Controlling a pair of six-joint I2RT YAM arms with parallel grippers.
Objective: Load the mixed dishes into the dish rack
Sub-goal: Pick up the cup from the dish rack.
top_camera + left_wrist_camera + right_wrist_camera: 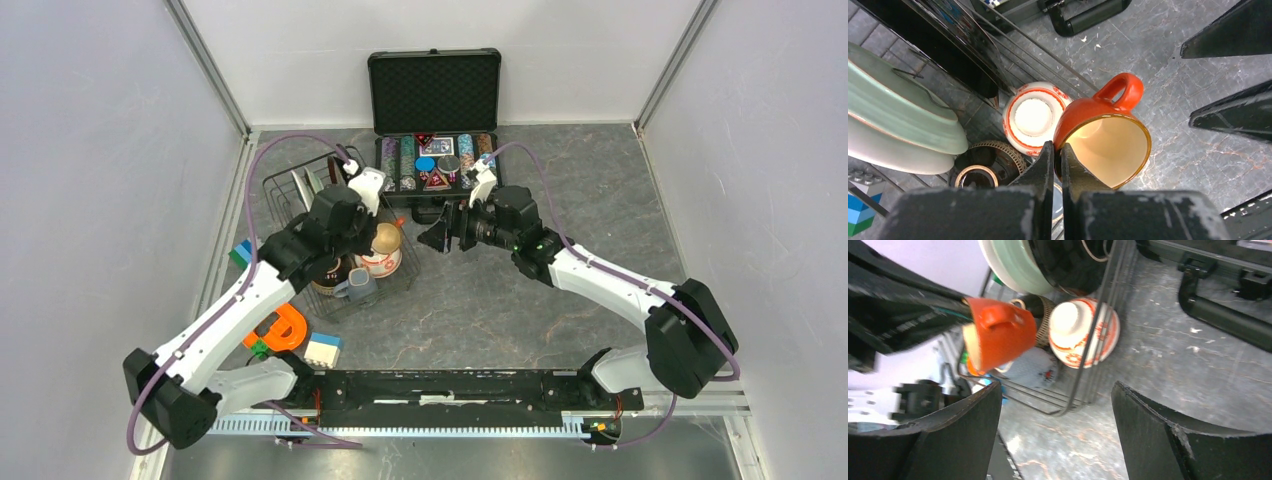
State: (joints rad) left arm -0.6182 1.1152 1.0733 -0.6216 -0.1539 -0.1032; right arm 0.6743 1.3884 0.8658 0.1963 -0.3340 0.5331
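My left gripper (1058, 150) is shut on the rim of an orange cup (1098, 107) with a cream inside, one finger inside the rim and one outside. The cup hangs tilted above the right edge of the black wire dish rack (285, 190). In the rack stand a teal plate (893, 110) and a white plate (888, 155), with an upturned red-patterned bowl (1033, 117) and a dark cup (975, 177) beside them. My right gripper (1057, 387) is open and empty, just right of the orange cup (1003, 332) and apart from it. The top view shows the left gripper (375, 235) facing the right gripper (440, 235).
An open black case of poker chips (435, 120) stands behind the grippers. An orange ring toy (280, 328) and a white-and-blue block (322, 348) lie near the left arm's base. A coloured block (241, 252) sits left of the rack.
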